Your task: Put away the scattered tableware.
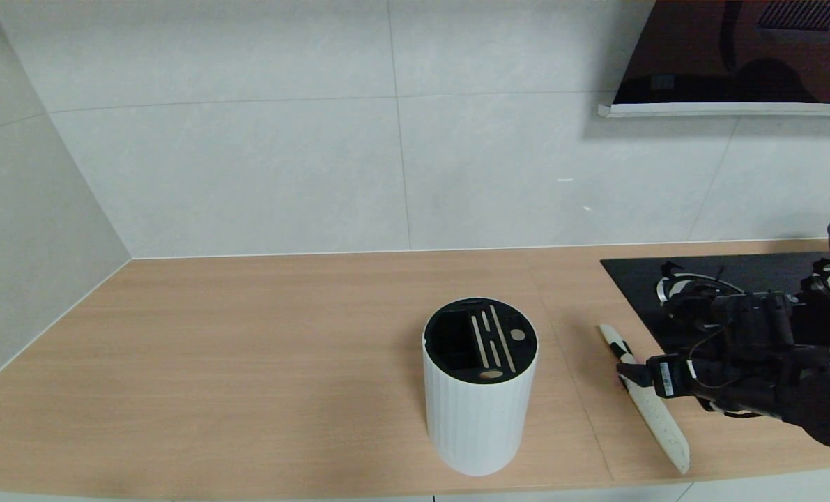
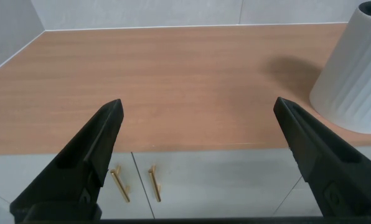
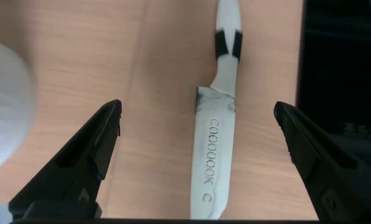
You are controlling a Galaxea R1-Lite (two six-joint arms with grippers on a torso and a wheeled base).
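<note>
My right gripper stood wide open with nothing in it, one finger on each side of the knife, over the place where the handle meets the blade. I judged that the sensible place to close: the handle is the narrow, rounded part, and a grip there would leave the blade free to go into a slot point first.

The knife lay flat near the counter's right front. Its handle pointed toward the back edge and its tip came close to the front edge. It lay just beside the left edge of the hob, slightly askew to it.

The holder, a white ribbed cylinder, stood upright near the front edge, a little to the left of the knife and apart from it. Its dark top showed narrow slots and a larger pocket, all apparently vacant, so the knife had not yet been put away.

My left gripper was also fully spread and empty. It hung off the counter's front edge with the holder near, which I took for a waiting post.
</note>
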